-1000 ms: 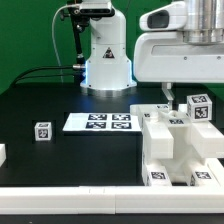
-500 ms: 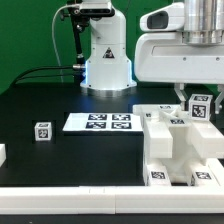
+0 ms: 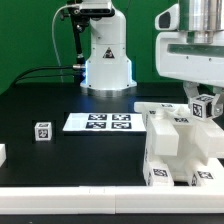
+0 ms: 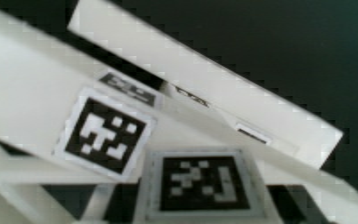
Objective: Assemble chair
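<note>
White chair (image 3: 178, 150) parts stand clustered on the black table (image 3: 60, 165) at the exterior view's right. They are chunky slabs and bars set close together, with square black-and-white tags on their front and top faces. Over the back of the cluster hangs the tool (image 3: 204, 100), its jaws drawn partway in and gripping a small tagged part (image 3: 206, 109). One grey finger (image 3: 189, 93) shows against the side of the part that faces the exterior view's left. The part sits slightly tilted at the cluster's far right corner. Whether it touches the pieces beneath it cannot be told.

Right next to the chair, toward the exterior view's left, the marker board (image 3: 98, 122) lies flat on the table. A lone tagged cube (image 3: 42, 131) stands further left still. The arm's white base (image 3: 105, 55) rises at the back of the table before a green wall (image 3: 30, 35).

The wrist view, close and blurred, shows two tags (image 4: 105, 130) on white faces, and beyond them a long white slab (image 4: 211, 75) lies across the dark table.
</note>
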You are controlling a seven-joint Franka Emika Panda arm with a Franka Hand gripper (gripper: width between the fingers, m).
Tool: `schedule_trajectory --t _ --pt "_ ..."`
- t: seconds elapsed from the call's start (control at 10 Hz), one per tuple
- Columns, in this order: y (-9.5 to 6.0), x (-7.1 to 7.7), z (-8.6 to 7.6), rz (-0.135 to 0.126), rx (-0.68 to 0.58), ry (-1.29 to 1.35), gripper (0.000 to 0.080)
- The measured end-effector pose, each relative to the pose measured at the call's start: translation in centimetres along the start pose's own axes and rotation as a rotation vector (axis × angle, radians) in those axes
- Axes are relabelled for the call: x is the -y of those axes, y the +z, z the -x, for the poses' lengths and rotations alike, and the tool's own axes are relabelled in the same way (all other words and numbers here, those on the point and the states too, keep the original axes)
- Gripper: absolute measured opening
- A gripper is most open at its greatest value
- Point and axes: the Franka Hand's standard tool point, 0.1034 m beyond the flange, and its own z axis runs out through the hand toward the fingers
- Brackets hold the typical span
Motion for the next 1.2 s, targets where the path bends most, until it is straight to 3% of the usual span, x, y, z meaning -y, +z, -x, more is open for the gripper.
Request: schedule_trajectory --t 0.1,0.4,0.5,0.6,0.9,1.0,1.2 --pt "0.0 0.1 0.1 -0.009 0.01 0.196 0.0265" --pt "0.0 0.1 -0.1 -0.013 0.022 0.256 0.0265" --pt "0.0 0.1 -0.1 -0.013 0.022 0.254 0.045" --pt "0.0 0.0 -0.2 -0.007 0.019 0.143 0.0582" --pt "-0.2 -0.2 -1.3 -0.002 0.025 -0.246 0.0635" --pt "-0.1 -0.5 -1.2 0.023 0.042 -0.399 0.0647" --pt "-0.1 -0.3 -1.3 0.015 0.037 -0.506 0.0649"
